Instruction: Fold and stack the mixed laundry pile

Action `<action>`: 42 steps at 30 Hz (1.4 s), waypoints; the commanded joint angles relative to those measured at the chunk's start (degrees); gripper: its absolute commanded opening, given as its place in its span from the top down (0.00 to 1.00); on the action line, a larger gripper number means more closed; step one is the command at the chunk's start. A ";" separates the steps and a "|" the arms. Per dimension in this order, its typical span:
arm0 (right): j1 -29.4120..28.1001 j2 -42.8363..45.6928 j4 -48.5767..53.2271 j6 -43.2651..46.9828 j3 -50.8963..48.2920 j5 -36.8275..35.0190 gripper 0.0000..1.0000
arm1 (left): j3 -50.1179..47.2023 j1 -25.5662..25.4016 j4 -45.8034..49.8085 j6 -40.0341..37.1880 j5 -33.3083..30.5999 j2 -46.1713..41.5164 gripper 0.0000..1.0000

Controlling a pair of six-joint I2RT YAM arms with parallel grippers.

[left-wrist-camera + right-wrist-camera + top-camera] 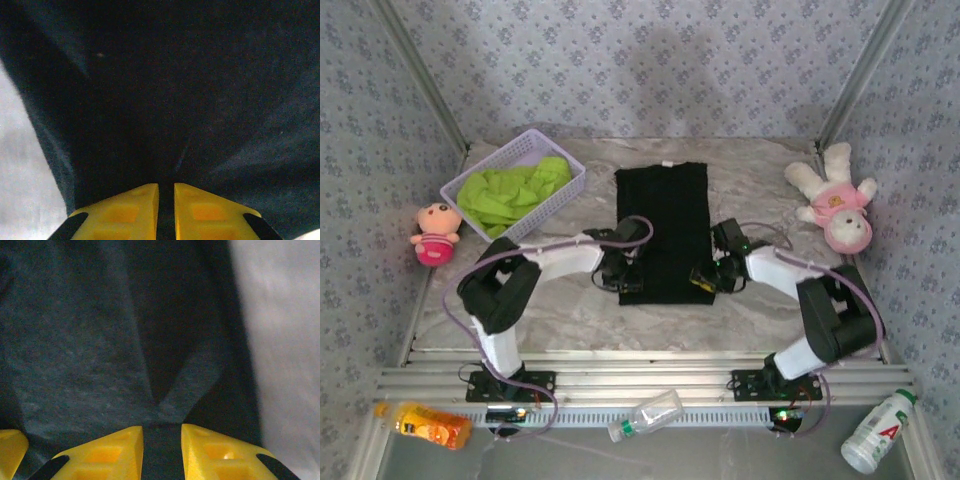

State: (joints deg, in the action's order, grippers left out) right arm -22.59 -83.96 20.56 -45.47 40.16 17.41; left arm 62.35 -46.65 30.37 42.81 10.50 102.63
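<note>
The black T-shirt (663,215) lies as a long narrow strip in the middle of the table. My left gripper (626,284) is at its near left corner and my right gripper (706,279) at its near right corner. In the left wrist view the yellow fingers (131,210) stand close together around my left gripper (166,186), with black T-shirt (175,90) cloth showing through the slit. In the right wrist view my right gripper (162,427) is part open over a fold of the black T-shirt (75,350), which puckers at the tips. The lime-green T-shirt (510,192) lies crumpled in the basket.
The lavender basket (546,143) sits at the back left. A pink plush doll (435,235) is at the left edge and a plush bear (837,205) at the right. Bottles (646,414) lie on the rail in front of the arm bases.
</note>
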 commanded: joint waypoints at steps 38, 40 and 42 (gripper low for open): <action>-0.20 4.22 13.54 7.65 12.49 -6.50 0.67 | 14.30 -0.25 12.65 -0.99 -8.31 -3.31 0.73; -1.39 8.72 15.71 5.74 9.08 -6.42 0.55 | 7.87 -1.37 9.55 3.20 -7.07 -7.58 0.70; -2.83 12.91 16.60 2.29 5.65 -6.72 0.49 | 2.57 -2.40 5.58 6.64 -6.15 -11.10 0.67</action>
State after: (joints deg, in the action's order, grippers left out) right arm -24.27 -74.35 31.18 -39.99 49.50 12.29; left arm 69.63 -48.75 41.63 42.22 2.13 95.81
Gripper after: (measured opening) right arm 0.497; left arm 0.324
